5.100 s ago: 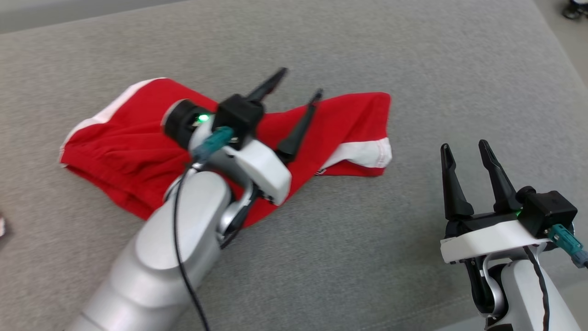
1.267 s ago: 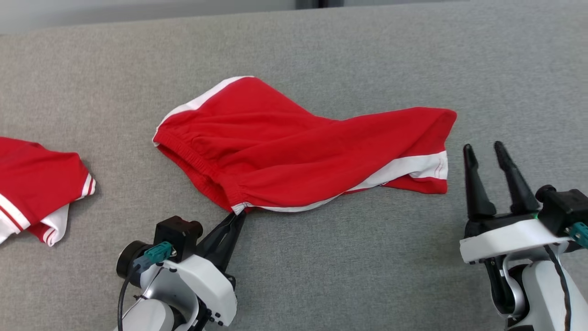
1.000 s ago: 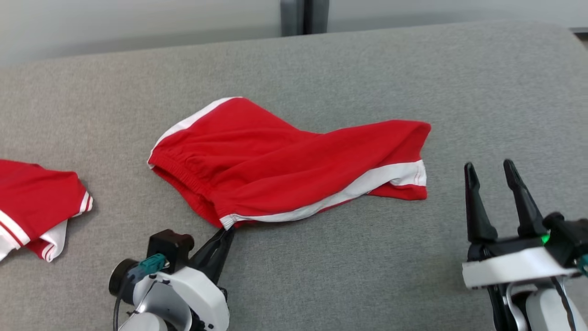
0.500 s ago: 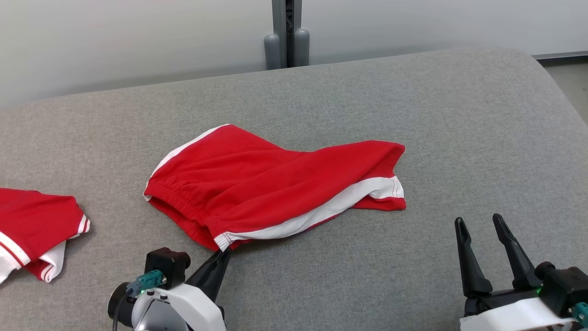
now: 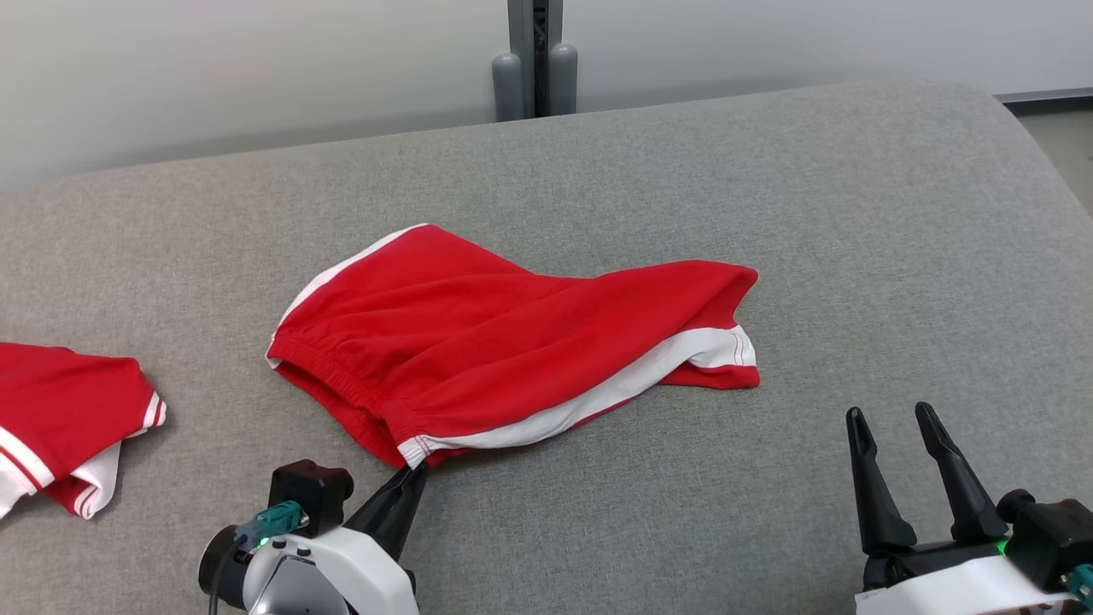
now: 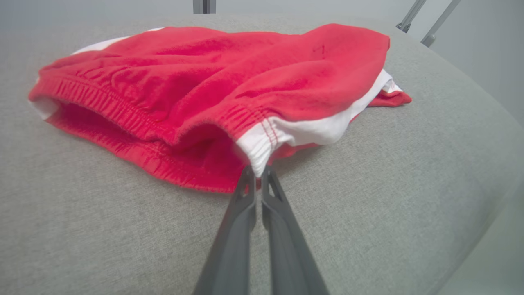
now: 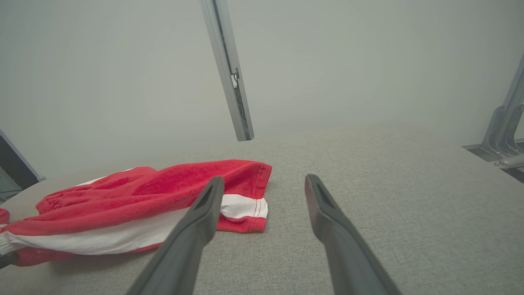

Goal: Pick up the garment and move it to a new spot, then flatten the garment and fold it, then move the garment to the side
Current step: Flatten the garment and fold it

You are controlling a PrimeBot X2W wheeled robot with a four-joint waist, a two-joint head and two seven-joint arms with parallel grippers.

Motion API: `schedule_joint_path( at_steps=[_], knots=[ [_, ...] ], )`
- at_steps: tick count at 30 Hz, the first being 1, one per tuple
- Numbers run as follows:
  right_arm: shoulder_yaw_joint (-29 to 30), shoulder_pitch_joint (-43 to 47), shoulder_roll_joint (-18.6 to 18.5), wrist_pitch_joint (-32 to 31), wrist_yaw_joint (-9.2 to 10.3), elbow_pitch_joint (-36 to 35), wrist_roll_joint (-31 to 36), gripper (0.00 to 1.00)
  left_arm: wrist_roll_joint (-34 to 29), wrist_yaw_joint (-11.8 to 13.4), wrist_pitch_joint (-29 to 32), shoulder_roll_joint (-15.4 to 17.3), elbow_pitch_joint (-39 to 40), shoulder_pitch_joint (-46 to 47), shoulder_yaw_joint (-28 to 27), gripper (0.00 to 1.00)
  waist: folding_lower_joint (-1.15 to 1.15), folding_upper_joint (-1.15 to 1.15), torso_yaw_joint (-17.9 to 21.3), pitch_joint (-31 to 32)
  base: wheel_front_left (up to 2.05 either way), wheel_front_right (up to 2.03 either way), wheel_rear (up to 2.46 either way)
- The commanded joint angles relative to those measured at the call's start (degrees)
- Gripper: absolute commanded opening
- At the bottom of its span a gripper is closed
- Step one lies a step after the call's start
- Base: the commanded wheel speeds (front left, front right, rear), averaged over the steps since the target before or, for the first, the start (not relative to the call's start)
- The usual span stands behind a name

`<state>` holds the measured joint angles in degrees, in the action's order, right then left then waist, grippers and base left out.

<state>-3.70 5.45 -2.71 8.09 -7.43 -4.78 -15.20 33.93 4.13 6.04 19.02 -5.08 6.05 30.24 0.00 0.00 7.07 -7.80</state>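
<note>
Leftward, another red cloth point(image 5: 60, 401) apart, left hand point(image 5: 417, 469) pinched on garment point(image 5: 512, 342) corner, right hand point(image 5: 891, 414) spread wide, empty

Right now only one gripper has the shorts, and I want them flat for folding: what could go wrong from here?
1. The left gripper pinches only the waistband corner of the red shorts; that could slip under a pull.
2. The right gripper stands open, clear of the hem; a one-corner pull may twist the bunched cloth.
3. Another red garment lies to the left; they could tangle.
</note>
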Motion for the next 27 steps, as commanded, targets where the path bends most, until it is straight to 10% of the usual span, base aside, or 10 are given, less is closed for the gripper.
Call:
schedule_joint_path(
  at_steps=[1, 27],
  knots=[
    [0.25, -0.43, -0.18, -0.04, -0.11, 0.07, -0.31, 1.00, 0.13, 0.25, 0.07, 0.31, 0.22, 0.38, -0.08, 0.00, 0.00, 0.00, -0.14, -0.32, 0.00, 0.00, 0.00],
    [-3.82, -22.86, -8.23, -4.12, -0.10, 21.32, 0.70, 1.00, -3.13, -5.25, -2.98, -5.28, -4.79, 15.90, 4.28, 0.00, 0.00, 0.00, -9.19, -18.03, 0.00, 0.00, 0.00]
  ],
)
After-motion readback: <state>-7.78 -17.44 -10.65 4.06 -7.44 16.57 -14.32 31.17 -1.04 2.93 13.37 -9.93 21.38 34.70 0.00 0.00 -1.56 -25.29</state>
